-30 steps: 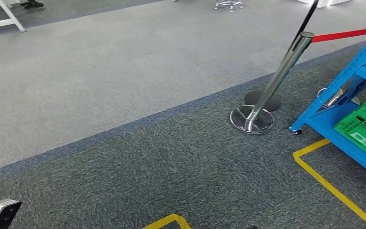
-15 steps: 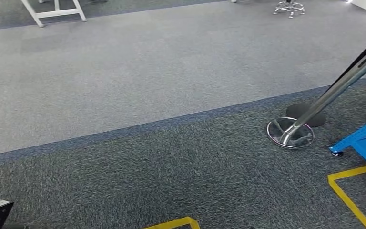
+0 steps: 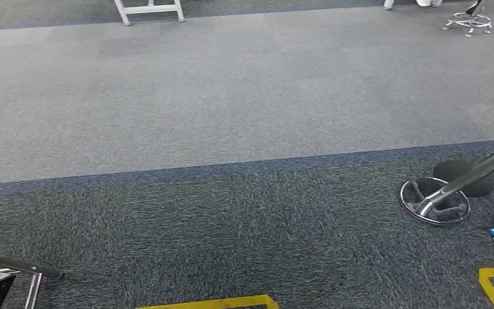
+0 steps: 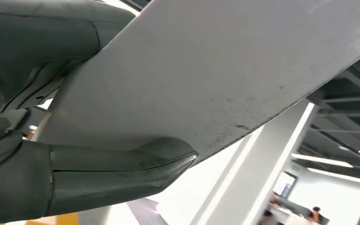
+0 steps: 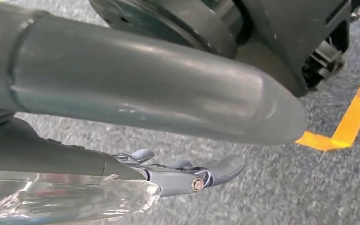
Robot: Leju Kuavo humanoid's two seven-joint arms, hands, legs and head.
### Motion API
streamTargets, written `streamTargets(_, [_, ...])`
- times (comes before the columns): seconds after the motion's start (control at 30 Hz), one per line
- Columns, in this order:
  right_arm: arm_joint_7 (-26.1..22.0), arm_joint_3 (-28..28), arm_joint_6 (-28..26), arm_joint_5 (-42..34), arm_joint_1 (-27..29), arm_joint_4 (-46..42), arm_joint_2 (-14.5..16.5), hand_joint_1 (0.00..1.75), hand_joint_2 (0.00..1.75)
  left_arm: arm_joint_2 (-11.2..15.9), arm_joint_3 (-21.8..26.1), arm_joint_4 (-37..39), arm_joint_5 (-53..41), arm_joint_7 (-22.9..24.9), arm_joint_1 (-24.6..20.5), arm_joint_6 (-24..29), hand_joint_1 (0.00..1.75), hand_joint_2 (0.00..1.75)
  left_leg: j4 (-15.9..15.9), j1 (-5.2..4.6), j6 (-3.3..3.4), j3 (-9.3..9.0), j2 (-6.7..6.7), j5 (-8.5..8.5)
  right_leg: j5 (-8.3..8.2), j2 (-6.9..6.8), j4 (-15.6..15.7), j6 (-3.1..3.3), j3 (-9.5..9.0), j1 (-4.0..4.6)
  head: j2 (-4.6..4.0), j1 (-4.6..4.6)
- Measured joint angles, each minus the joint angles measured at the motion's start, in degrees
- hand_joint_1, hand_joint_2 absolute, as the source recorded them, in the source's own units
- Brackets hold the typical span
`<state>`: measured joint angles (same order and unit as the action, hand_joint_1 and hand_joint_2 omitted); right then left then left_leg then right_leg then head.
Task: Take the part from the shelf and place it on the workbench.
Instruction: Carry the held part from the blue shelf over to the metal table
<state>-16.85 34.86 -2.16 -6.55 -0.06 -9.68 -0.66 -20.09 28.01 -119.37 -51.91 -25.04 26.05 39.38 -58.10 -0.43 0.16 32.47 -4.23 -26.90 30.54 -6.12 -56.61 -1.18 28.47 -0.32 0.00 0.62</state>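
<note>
I judge I am carrying the part toward the worktop, so I should turn slowly past the chrome stanchion base (image 3: pixel 435 200), well to my right. My left hand (image 4: pixel 51 154) is clamped on the flat grey metal plate (image 4: pixel 215 75); my right hand (image 5: pixel 187 176) hangs empty, fingers loosely apart.

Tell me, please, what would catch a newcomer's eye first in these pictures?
Probably the flat grey part held in the left hand, large in the left wrist view. In the head view, the chrome stanchion base gleams on the dark carpet at right, with yellow floor tape along the bottom edge.
</note>
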Motion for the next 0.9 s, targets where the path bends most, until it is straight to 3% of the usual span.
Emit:
streamTargets(0.07, [0.0, 0.0, 0.0, 0.0, -0.2, 0.0, 0.0, 0.00, 0.00, 0.0, 0.1, -0.1, -0.3, -0.2, 0.1, 0.2, 1.75, 1.75, 0.4, -0.18, 0.81, -0.03, 1.05, -0.12, 0.33, -1.28, 0.1, -0.63, -0.55, 0.02, 0.00, -0.08])
streamTargets(0.13, [0.0, 0.1, 0.0, 0.0, -0.6, 0.0, 0.0, 0.00, 0.00, 0.0, 0.2, -0.3, -0.6, -0.5, 0.2, 0.4, 1.75, 1.75, 0.8, 0.02, 1.55, -0.25, 2.36, 0.18, 1.58, 0.39, -1.2, -1.18, -0.42, -0.20, 0.00, -0.22])
streamTargets(0.2, [0.0, 0.1, 0.1, 0.0, -0.6, 0.0, 0.0, 0.00, 0.00, -0.1, 0.3, -0.6, -1.1, -0.9, 0.0, 0.5, 1.75, 1.75, 1.0, 0.23, 2.09, -0.39, 3.62, 0.36, 4.77, 4.07, -7.2, -1.40, 2.45, -0.37, 0.00, -0.52])
streamTargets(0.23, [0.0, 0.1, 0.1, 0.0, -0.5, 0.0, 0.0, 0.00, 0.00, -0.2, 0.2, -0.8, -1.3, -1.0, -0.2, 0.6, 1.75, 1.75, 1.0, 0.22, 2.23, -0.37, 4.33, 0.35, 6.55, 5.22, -11.4, -1.41, 4.66, -0.39, 0.00, -0.62])
streamTargets(0.27, [0.0, 0.1, 0.1, 0.0, -0.4, 0.0, 0.0, 0.00, 0.00, -0.2, 0.2, -0.9, -1.5, -1.1, -0.3, 0.6, 1.75, 1.75, 1.0, 0.16, 2.30, -0.38, 5.09, 0.34, 7.70, 5.74, -15.1, -1.44, 6.77, -0.38, 0.00, -0.65])
streamTargets(0.3, [0.1, 0.2, 0.1, 0.0, -0.2, 0.0, 0.0, 0.00, 0.00, -0.2, 0.2, -1.0, -1.6, -1.1, -0.3, 0.6, 1.75, 1.75, 1.0, 0.11, 2.32, -0.43, 5.90, 0.32, 7.73, 5.96, -17.2, -1.45, 8.24, -0.38, 0.00, -0.63])
streamTargets(0.33, [0.1, 0.2, 0.1, 0.0, -0.1, 0.0, 0.0, 0.00, 0.00, -0.3, 0.3, -1.2, -1.8, -1.2, -0.3, 0.6, 1.75, 1.75, 1.0, 0.09, 2.31, -0.52, 6.75, 0.29, 6.53, 6.09, -17.0, -1.44, 8.73, -0.37, 0.00, -0.65])
streamTargets(0.37, [0.1, 0.2, 0.1, 0.0, 0.0, 0.0, 0.0, 0.00, 0.00, -0.3, 0.3, -1.3, -1.9, -1.3, -0.3, 0.6, 1.75, 1.75, 1.0, 0.10, 2.23, -0.68, 7.59, 0.23, 4.26, 6.34, -14.6, -1.39, 8.09, -0.40, 0.00, -0.64])
streamTargets(0.43, [0.1, 0.2, 0.1, 0.0, 0.0, 0.0, 0.0, 0.00, 0.00, -0.3, 0.3, -1.7, -2.0, -1.3, -0.3, 0.6, 1.75, 1.75, 0.8, 0.07, 1.88, -0.84, 9.06, 0.00, -0.42, 8.79, -6.5, -1.26, 5.11, -0.67, 0.00, -0.69])
streamTargets(0.5, [0.1, 0.2, 0.1, 0.0, 0.0, 0.0, 0.0, 0.00, 0.00, -0.3, 0.3, -2.0, -2.0, -1.3, -0.4, 0.6, 1.75, 1.75, 0.5, 0.04, 1.27, -0.49, 10.34, -0.13, -1.82, 10.89, -1.8, -0.95, 2.96, -0.89, 0.00, -0.64])
streamTargets(0.57, [0.1, 0.2, 0.1, 0.0, -0.1, 0.0, 0.0, 0.00, 0.00, -0.3, 0.3, -2.2, -2.1, -1.3, -0.3, 0.6, 1.75, 1.75, 0.3, 0.23, 0.60, -0.01, 11.67, 0.05, -1.56, 10.18, -1.2, -0.39, 2.48, -0.78, 0.00, -0.57])
streamTargets(0.6, [0.1, 0.2, 0.1, 0.0, -0.1, 0.0, 0.1, 0.00, 0.00, -0.3, 0.3, -2.3, -2.1, -1.3, -0.3, 0.6, 1.75, 1.75, 0.1, 0.30, 0.30, 0.19, 11.47, -0.06, -1.67, 9.45, -1.0, -0.07, 2.39, -0.77, 0.00, -0.58])
streamTargets(0.67, [0.0, 0.2, -0.1, 0.0, -0.1, 0.0, 0.2, 0.00, 0.00, -0.3, 0.3, -2.6, -2.3, -1.4, -0.3, 0.6, 1.75, 1.75, -2.6, 0.23, -0.28, 1.52, 8.80, -1.94, -1.83, 7.90, -0.7, 0.59, 2.17, -0.81, 0.00, -0.31])
streamTargets(0.73, [0.0, 0.2, -0.3, -0.2, 0.1, 0.0, 0.2, 0.00, 0.00, -0.3, 0.4, -2.9, -2.9, -1.3, -0.6, 0.6, 1.75, 1.75, -9.5, 0.30, -0.76, 4.82, 5.58, -5.62, -1.70, 6.22, -0.6, 1.07, 2.06, -0.64, 0.00, -0.07])
streamTargets(0.8, [0.0, 0.4, -0.3, -0.4, 0.2, 0.0, 0.2, 0.00, 0.00, -0.3, 0.5, -3.1, -3.7, -0.9, -0.6, 0.6, 1.75, 1.75, -15.2, 0.57, -1.07, 7.69, 4.80, -7.46, -1.48, 4.48, -0.6, 1.24, 1.98, -0.47, 0.00, -0.07])
streamTargets(0.83, [0.0, 0.5, -0.3, -0.4, 0.1, 0.0, 0.2, 0.00, 0.00, -0.3, 0.6, -3.2, -4.1, -0.5, -0.6, 0.6, 1.75, 1.75, -15.3, 0.65, -1.11, 7.74, 4.65, -6.76, -1.35, 3.67, -0.6, 1.24, 1.86, -0.43, 0.00, -0.06])
streamTargets(0.9, [0.1, 0.7, -0.3, -0.4, 0.1, 0.0, 0.2, 0.00, 0.00, -0.3, 1.0, -3.5, -4.7, 0.3, -0.6, 0.6, 1.75, 1.75, -9.8, 0.63, -0.86, 4.77, 3.69, -3.06, -1.04, 2.23, -0.6, 1.09, 1.40, -0.37, 0.00, -0.05])
